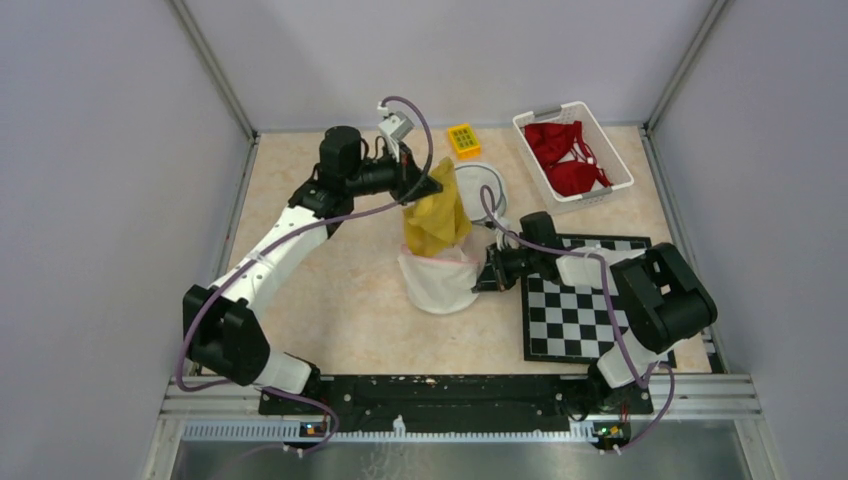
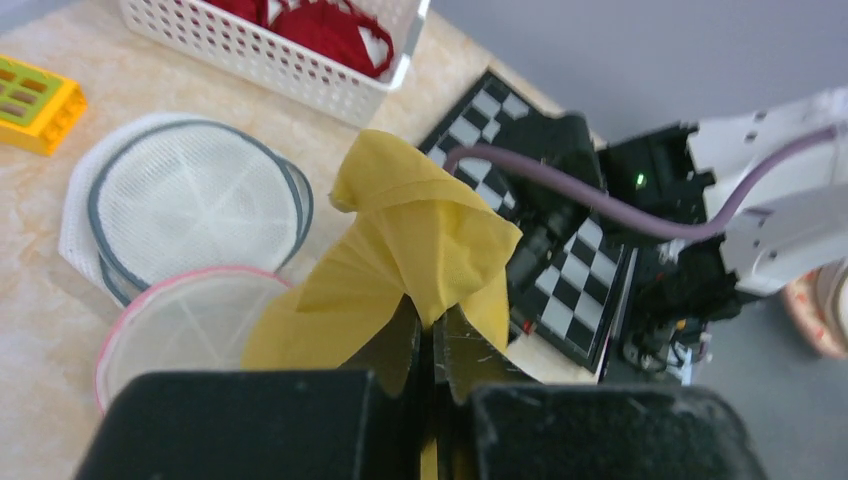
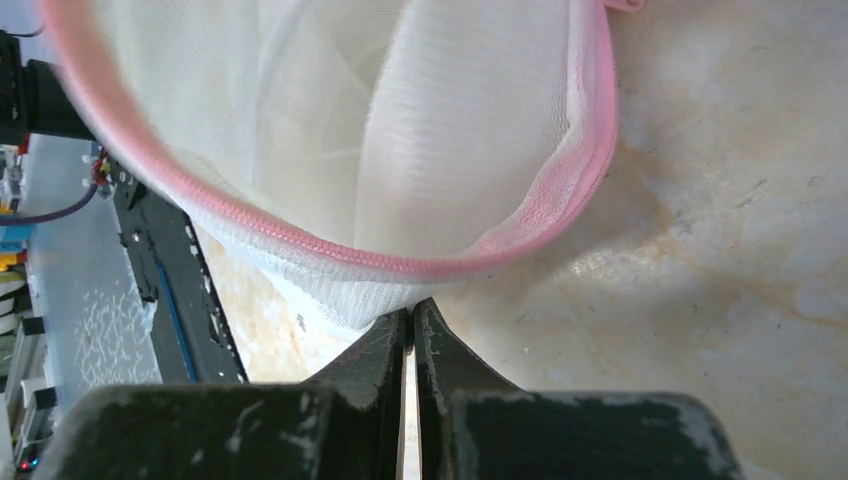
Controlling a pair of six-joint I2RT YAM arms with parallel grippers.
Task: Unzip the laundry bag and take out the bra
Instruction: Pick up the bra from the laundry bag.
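A yellow bra (image 1: 437, 215) (image 2: 420, 240) hangs in the air from my left gripper (image 1: 432, 187) (image 2: 433, 320), which is shut on its upper fold. Its lower end reaches down to the open mouth of the white mesh laundry bag (image 1: 440, 283) (image 2: 180, 325) (image 3: 400, 130), edged with a pink zipper. The bag stands on the table below the bra. My right gripper (image 1: 480, 275) (image 3: 411, 308) is at the bag's right side, shut on a pinch of mesh just under the zipper.
A white basket (image 1: 548, 111) (image 2: 260, 55) holding red bras (image 1: 565, 155) stands at the back right. A second, grey-rimmed mesh bag (image 1: 487, 185) (image 2: 190, 200) lies behind the first. A yellow block (image 1: 463, 140) (image 2: 30, 100) sits at the back. A checkerboard (image 1: 580, 310) (image 2: 570, 290) lies under the right arm.
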